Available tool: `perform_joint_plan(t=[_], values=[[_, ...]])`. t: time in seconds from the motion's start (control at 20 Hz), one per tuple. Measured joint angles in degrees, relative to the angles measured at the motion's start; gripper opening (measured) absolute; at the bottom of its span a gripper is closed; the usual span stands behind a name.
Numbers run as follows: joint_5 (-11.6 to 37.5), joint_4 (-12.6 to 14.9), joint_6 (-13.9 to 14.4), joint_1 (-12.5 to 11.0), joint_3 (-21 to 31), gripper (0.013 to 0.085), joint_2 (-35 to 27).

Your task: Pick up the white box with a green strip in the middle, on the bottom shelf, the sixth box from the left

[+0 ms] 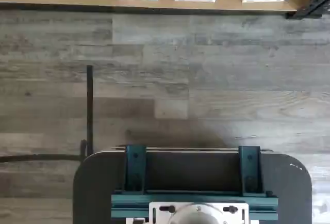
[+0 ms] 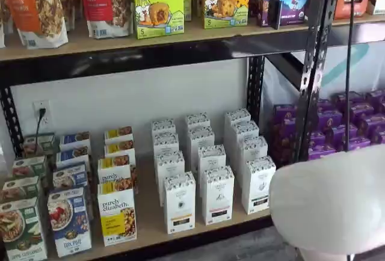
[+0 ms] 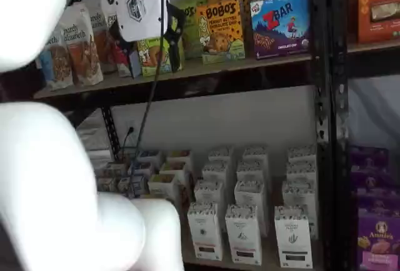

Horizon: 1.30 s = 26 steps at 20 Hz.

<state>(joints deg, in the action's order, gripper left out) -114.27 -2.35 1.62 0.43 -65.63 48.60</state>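
Our chief worry is taking the wrong carton. The white box (image 2: 257,184) stands at the right end of the front row on the bottom shelf (image 2: 150,216), lower centre-right of the frame. Its neighbours look alike: the one just beside it carries a reddish strip, and the next one along a dark strip much like its own. A small sideways error could close on one of those. The rows also stand tight, so we judge that a finger could clip the box behind or tip the target backward.

The claw (image 3: 145,52) hangs at the upper left of the frame, level with the upper shelf and well apart from the target. Its black fingers are spread wide and hold and touch nothing.
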Motion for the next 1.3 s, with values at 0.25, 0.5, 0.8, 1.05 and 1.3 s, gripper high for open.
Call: perform_joint_plan(t=[0.25,0.5,0.8,1.05,1.3], values=[[-0.8,1.5,0.9,1.6,-0.3,0.085,-0.5],[0.6,3.7,1.9,3.4,1.4,0.085,-0.1],[10.2,4.0,-0.5,0.6,11.2,0.085,3.3],[18.0,4.5,-2.8,-2.0,20.1,0.085,4.9],[28.7,4.4,-5.6,-5.3,30.9,0.085,5.9]])
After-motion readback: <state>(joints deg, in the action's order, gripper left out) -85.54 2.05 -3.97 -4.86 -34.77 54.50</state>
